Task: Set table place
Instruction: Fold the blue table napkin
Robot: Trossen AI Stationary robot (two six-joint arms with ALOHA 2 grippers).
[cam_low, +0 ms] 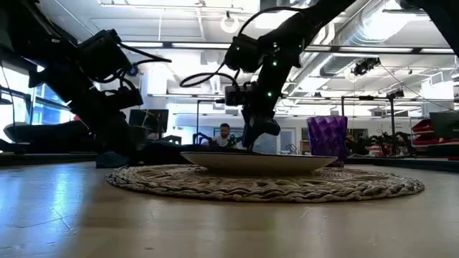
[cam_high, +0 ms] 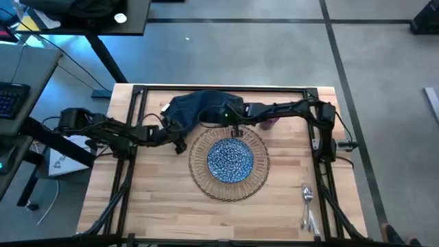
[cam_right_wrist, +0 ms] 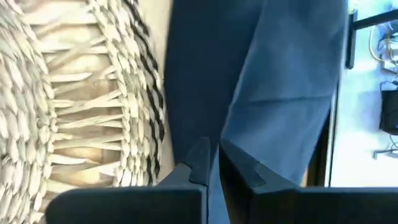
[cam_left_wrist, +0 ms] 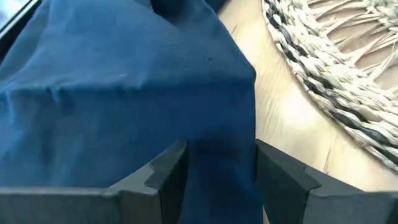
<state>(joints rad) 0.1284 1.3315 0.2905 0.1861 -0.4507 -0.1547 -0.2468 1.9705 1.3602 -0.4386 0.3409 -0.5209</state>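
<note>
Right tool [cam_right_wrist: 214, 165]: fingers pinched together on a fold of the navy napkin [cam_right_wrist: 261, 68], just beside the woven rim of the wicker mat [cam_right_wrist: 74, 93]; in the high view it sits at the mat's far edge [cam_high: 235, 129].
Left tool [cam_left_wrist: 221, 168]: fingers apart, with the napkin's blue cloth [cam_left_wrist: 124, 81] lying between them; seen from above, it reaches in at the napkin's left end [cam_high: 180, 145], beside the mat.
Napkin: a rumpled dark heap [cam_high: 195, 108] on the far side of the table [cam_high: 164, 199], touching the mat's far-left rim.
Mat: round, near the table's middle [cam_high: 206, 182], flat on the wood [cam_low: 287, 185].
Plate: blue-white speckled [cam_high: 230, 160], centred on the mat; its pale rim shows low in the level view [cam_low: 258, 161].
Cup: purple, ribbed [cam_low: 327, 136], standing beyond the mat, partly hidden under the right arm from above [cam_high: 268, 123].
Cutlery: silver pieces [cam_high: 308, 206] near the table's front right corner, well apart from the mat.
</note>
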